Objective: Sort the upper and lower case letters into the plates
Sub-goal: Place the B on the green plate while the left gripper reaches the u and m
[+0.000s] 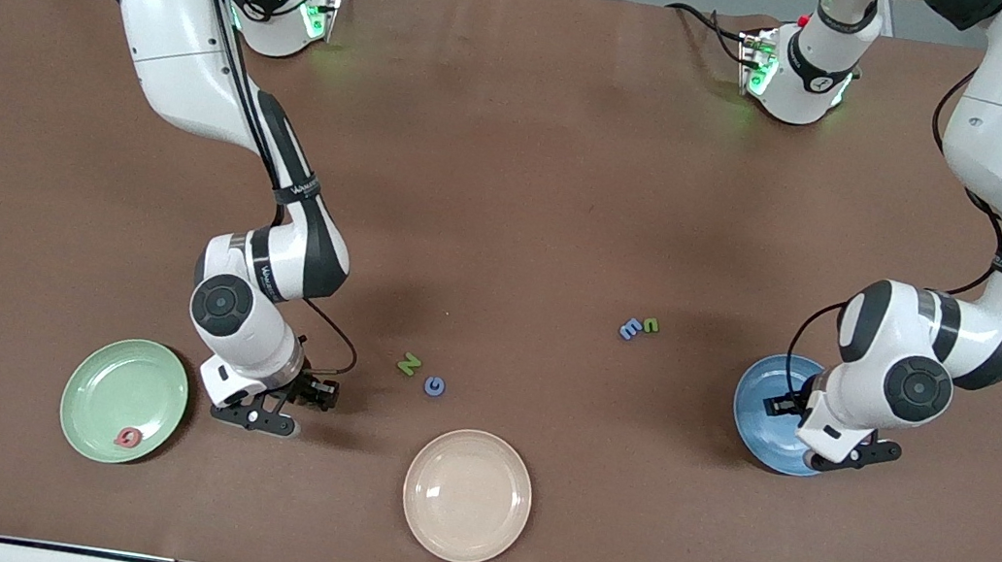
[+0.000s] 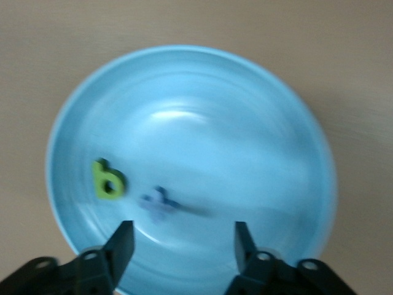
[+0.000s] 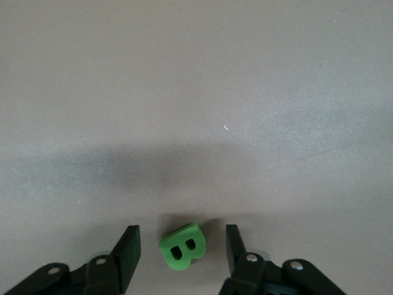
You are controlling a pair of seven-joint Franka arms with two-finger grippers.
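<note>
My left gripper [image 1: 786,404] [image 2: 183,243] hangs open over the blue plate [image 1: 767,377] [image 2: 215,123], with nothing between its fingers. A yellow-green lower-case b [image 2: 107,179] lies in that plate, and a blurred blue-purple letter [image 2: 161,204] shows beside it. My right gripper [image 1: 311,390] [image 3: 181,228] is down at the table beside the mint green plate [image 1: 77,403], on the side toward the left arm's end. It stands open, with a green upper-case B [image 3: 183,247] lying on the table between its fingers, untouched. A red letter [image 1: 129,437] lies in the green plate.
A green N [image 1: 409,364] and a blue G [image 1: 434,386] lie loose on the table mid-way between the arms. A blue letter [image 1: 631,329] and a green one [image 1: 650,324] lie toward the blue plate. A cream-beige plate [image 1: 467,495] stands nearest the front camera.
</note>
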